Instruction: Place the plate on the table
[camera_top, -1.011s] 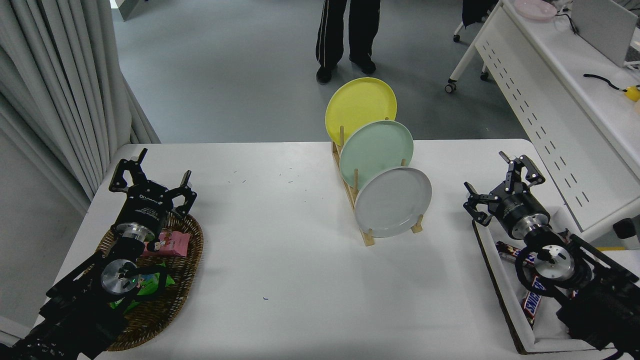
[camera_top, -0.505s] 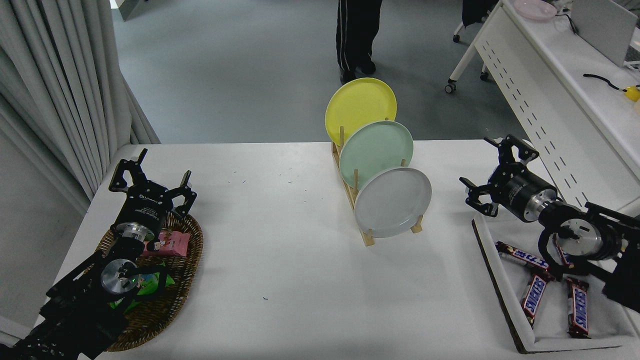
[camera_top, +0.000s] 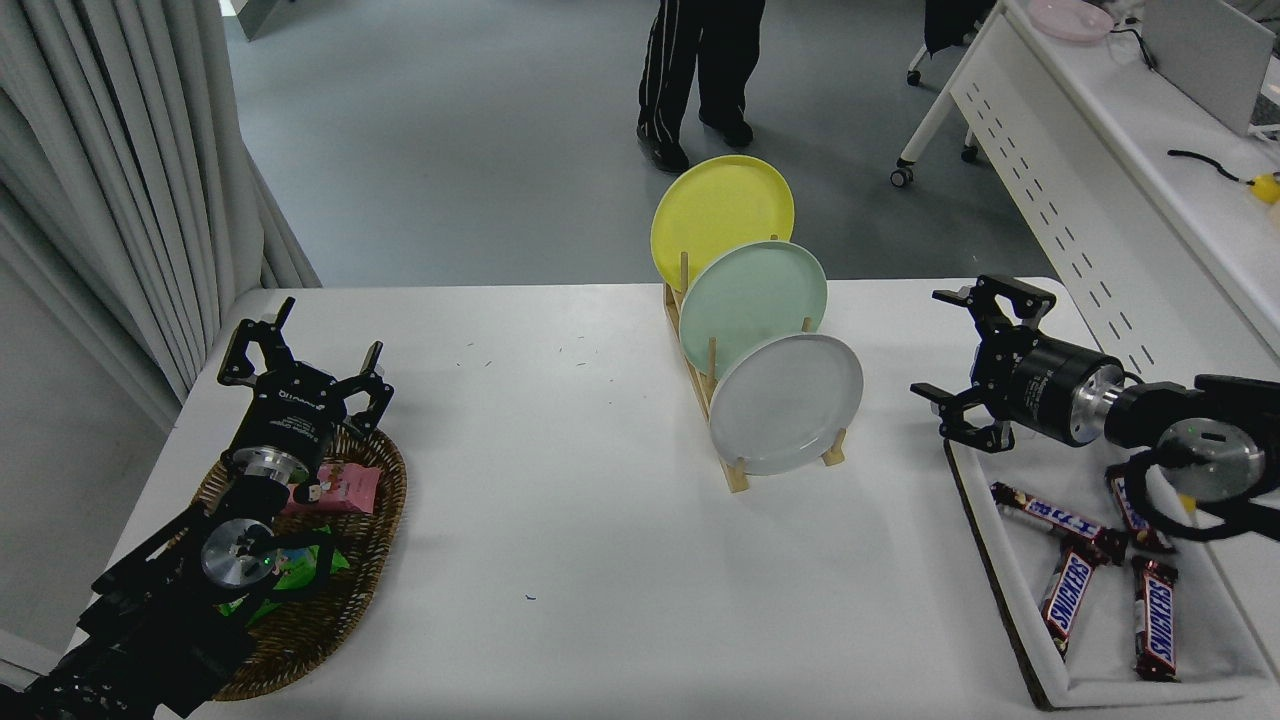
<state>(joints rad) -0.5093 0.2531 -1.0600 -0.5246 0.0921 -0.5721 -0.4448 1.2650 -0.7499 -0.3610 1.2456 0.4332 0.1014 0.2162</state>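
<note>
The light grey plate (camera_top: 786, 402) stands on edge in the front slot of a wooden rack (camera_top: 735, 470) on the white table (camera_top: 560, 520). A mint green plate (camera_top: 752, 300) and a yellow plate (camera_top: 720, 215) stand behind it. My right gripper (camera_top: 938, 345) is open and empty, pointing left, a short way to the right of the grey plate and apart from it. My left gripper (camera_top: 300, 345) is open and parked at the lower left above a wicker basket.
A wicker basket (camera_top: 375, 530) with snack packets lies at the lower left. A white tray (camera_top: 1010, 600) with chocolate bars sits at the lower right under the right arm. A person's legs (camera_top: 700, 70) stand beyond the table. A white perforated desk (camera_top: 1100, 230) is at the right.
My right arm has lifted off the tray and swung so the open gripper now points left toward the grey plate. The person's legs shifted. The left arm has not moved.
</note>
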